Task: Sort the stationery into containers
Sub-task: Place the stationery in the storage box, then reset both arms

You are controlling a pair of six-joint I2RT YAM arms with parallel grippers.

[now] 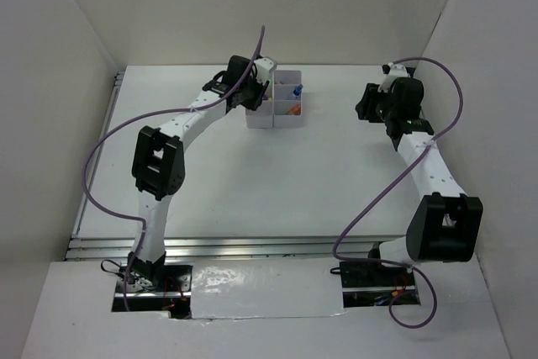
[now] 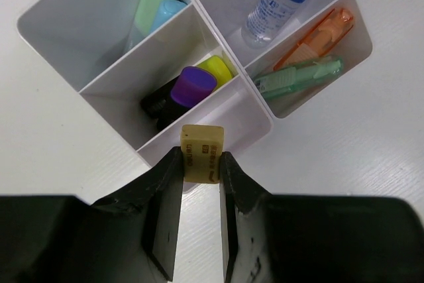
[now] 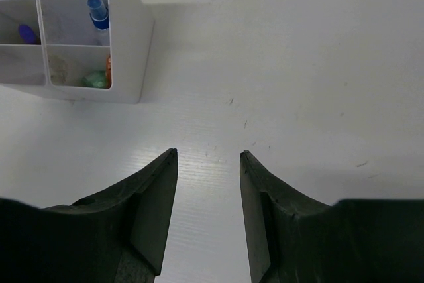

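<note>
The left gripper (image 2: 201, 164) is closed on the tiny tan block (image 2: 202, 147), one finger pressed against each side. The block's long axis runs along the fingers, its printed face towards the wrist camera, and its free end sticks out past the fingertips over the near wall of the white bins (image 2: 258, 124). Whether it touches that wall cannot be told.

Just beyond it, a compartment holds the purple marker (image 2: 193, 86) and the yellow-black marker (image 2: 215, 67), caps up. The white tube (image 2: 278, 1) lies slanted, blue cap away. The orange marker (image 2: 318, 34) and a green one (image 2: 298, 76) lie side by side.

The right gripper (image 3: 209, 164) is open and holds nothing, over the table (image 3: 298, 64), well apart from the bins.
</note>
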